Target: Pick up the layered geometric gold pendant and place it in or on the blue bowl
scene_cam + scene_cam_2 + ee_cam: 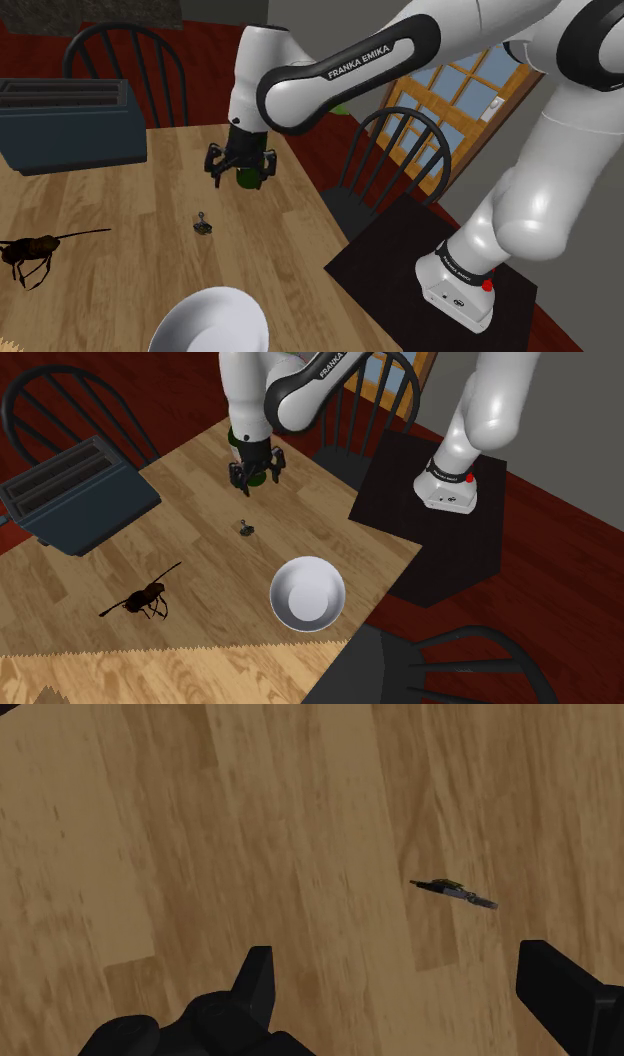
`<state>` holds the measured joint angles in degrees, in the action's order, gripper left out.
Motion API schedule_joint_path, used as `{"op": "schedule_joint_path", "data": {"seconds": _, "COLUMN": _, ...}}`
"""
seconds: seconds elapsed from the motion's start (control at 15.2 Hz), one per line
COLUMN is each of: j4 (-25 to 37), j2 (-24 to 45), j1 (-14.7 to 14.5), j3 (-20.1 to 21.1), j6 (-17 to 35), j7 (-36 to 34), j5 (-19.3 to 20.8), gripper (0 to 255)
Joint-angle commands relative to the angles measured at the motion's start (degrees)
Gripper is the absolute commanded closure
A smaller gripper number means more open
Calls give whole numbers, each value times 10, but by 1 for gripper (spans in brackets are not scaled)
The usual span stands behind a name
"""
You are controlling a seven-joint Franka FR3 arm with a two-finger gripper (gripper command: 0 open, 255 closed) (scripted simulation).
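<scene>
The small dark pendant (203, 225) lies flat on the wooden table (120, 210), with a short stem sticking up from it. My gripper (243, 172) hangs open above the table, a little beyond the pendant and toward the shoulder view's right. In the second exterior view the pendant (246, 529) lies between the gripper (256, 480) and the bowl (307, 594). The bowl (210, 320) is drawn white and stands near the table's front edge. In the wrist view the pendant (455, 891) lies ahead of the open gripper (400, 994), nearer one finger (560, 994), with nothing between the fingers.
A grey-blue toaster (70, 125) stands at the table's back left. A dark insect-shaped object (30, 255) lies at the left. A dark green object (250, 180) sits right behind the gripper. Chairs (395, 165) flank the table, and the black stand (430, 270) is at the right.
</scene>
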<state>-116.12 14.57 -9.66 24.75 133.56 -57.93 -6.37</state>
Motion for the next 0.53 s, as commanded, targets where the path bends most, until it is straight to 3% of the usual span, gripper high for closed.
{"op": "schedule_joint_path", "data": {"seconds": 0.0, "j4": 44, "j2": 50, "j1": -15, "j3": -5, "j6": 3, "j7": -28, "j5": 20, "gripper": 0}}
{"op": "schedule_joint_path", "data": {"seconds": 0.33, "j4": 164, "j2": 167, "j1": -63, "j3": -24, "j6": -6, "j7": -86, "j5": 54, "gripper": 0}}
{"op": "schedule_joint_path", "data": {"seconds": 0.46, "j4": 171, "j2": 179, "j1": -68, "j3": -26, "j6": -2, "j7": -90, "j5": 56, "gripper": 0}}
